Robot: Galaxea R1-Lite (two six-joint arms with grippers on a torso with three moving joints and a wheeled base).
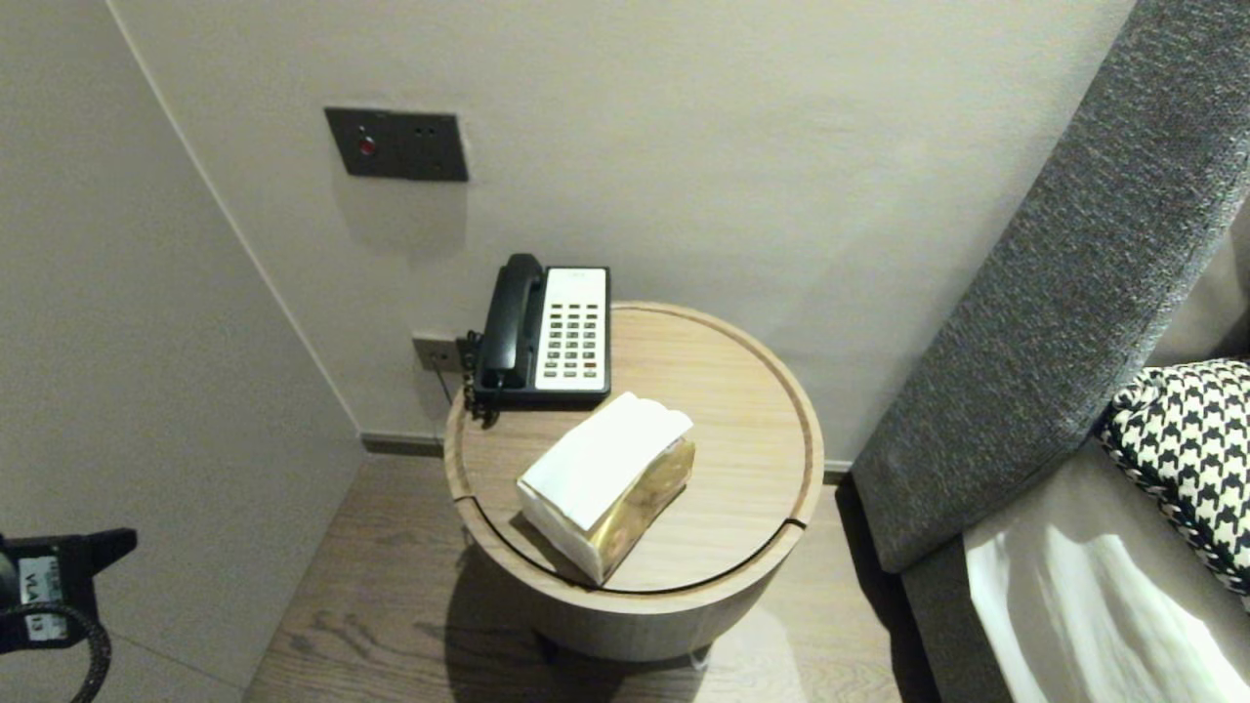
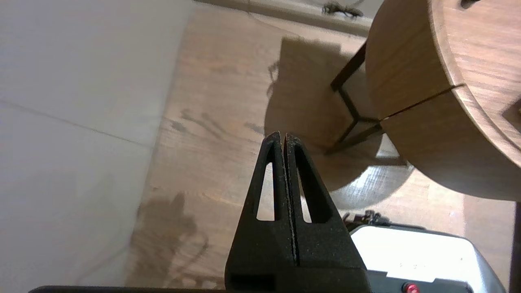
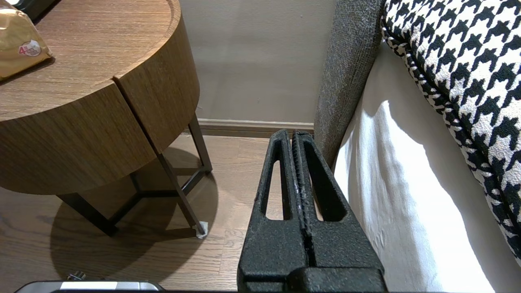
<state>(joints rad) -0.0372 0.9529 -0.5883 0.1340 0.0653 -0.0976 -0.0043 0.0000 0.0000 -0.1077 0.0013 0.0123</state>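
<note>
The left gripper (image 2: 283, 136) is hanging low at the robot's left side, out over the wooden floor (image 2: 211, 122) near the pale wall (image 1: 146, 342), and its two black fingers are pressing flat against each other, clenched on nothing at all. The round side table (image 2: 407, 61) is sitting a little way off from the fingertips, not touching them, with its dark metal legs (image 2: 350, 118) showing under the drum.

Over on the other side, the right gripper (image 3: 294, 133) is sitting parked low between the table and the bed (image 3: 407, 183), its fingers also squeezed together and empty.

Up on the tabletop, the tissue pack (image 1: 605, 483) is lying toward the front edge, turned at an angle, white paper showing on top and gold wrapping showing on the side. Neither gripper is touching it; both are hanging well apart from it and below the level of the tabletop. Behind the pack, a telephone (image 1: 547, 332) is resting at the back left of the table against the wall, its black handset in the cradle beside the white keypad. A dark switch panel (image 1: 395, 144) is sitting on the wall above it. To the right, the grey headboard (image 1: 1055, 293) is standing beside the table, and a black-and-white patterned pillow (image 1: 1187, 449) is lying on the bed.
</note>
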